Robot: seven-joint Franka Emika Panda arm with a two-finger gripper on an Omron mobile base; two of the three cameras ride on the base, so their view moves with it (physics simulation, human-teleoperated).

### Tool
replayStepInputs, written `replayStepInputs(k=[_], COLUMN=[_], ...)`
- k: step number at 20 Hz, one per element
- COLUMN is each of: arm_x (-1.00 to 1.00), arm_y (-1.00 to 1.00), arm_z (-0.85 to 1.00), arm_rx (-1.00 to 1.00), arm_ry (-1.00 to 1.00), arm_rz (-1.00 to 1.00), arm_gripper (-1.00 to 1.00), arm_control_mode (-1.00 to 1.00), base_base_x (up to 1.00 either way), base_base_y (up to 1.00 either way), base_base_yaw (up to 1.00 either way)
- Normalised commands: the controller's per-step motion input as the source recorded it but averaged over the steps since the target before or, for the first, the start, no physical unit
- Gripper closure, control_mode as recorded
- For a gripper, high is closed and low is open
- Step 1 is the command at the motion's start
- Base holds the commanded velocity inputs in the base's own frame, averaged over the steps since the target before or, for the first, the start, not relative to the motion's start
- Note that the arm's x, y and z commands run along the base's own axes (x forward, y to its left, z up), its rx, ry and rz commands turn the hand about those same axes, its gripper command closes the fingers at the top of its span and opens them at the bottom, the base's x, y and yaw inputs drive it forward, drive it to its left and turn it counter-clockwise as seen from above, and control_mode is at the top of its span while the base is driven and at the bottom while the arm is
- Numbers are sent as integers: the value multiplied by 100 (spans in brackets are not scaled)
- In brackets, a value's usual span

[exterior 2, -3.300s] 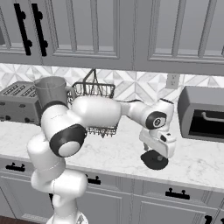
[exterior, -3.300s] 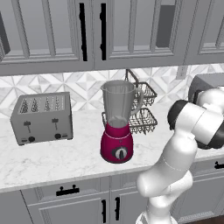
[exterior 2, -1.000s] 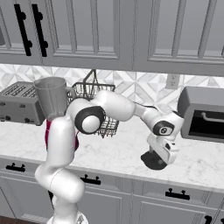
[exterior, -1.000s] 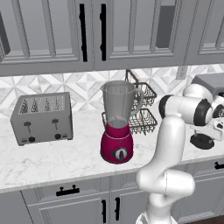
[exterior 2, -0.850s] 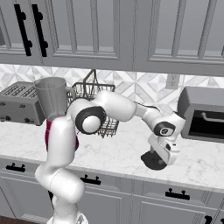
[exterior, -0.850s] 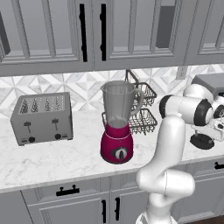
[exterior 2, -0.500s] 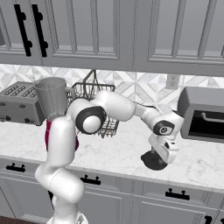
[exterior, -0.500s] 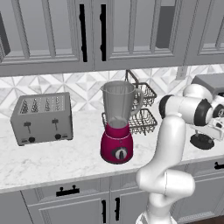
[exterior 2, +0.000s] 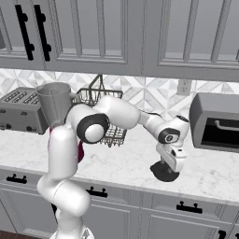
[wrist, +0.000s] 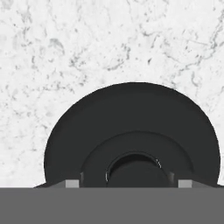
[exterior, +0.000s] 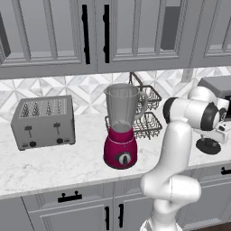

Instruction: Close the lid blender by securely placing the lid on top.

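Marble tabletop [exterior 2: 121, 161] carries the lid [exterior 2: 165, 171] well apart from the open-topped blender [exterior: 121, 127], and we hover our hand [exterior 2: 171, 164] over it, grip unclear, lift and placing remaining.

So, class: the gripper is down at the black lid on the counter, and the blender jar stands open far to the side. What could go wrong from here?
1. The gripper sits low over the lid; its grip is unclear, so a poor hold might drop it.
2. The blender is well away, with the wire rack between; the carry might clip it.
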Motion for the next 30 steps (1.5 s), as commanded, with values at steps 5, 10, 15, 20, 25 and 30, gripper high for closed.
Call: replayStepInputs(k=[5,10,15,20,25,30], arm_x=[-29,-29,-11,-8,-14,-51], arm_y=[1,7,51,18,8,41], arm_z=[-5,-9,-22,76,100,100], arm_rx=[6,5,1,4,4,0], arm_ry=[-7,-4,0,-9,-22,-30], arm_rz=[-1,0,0,-1,-3,-3], arm_gripper=[100,100,100,100,100,100], arm_control_mode=[-100,-100,-100,-100,-100,-100], base_base_x=[0,0,0,0,0,0], base_base_y=[0,0,0,0,0,0], base_base_yaw=[0,0,0,0,0,0])
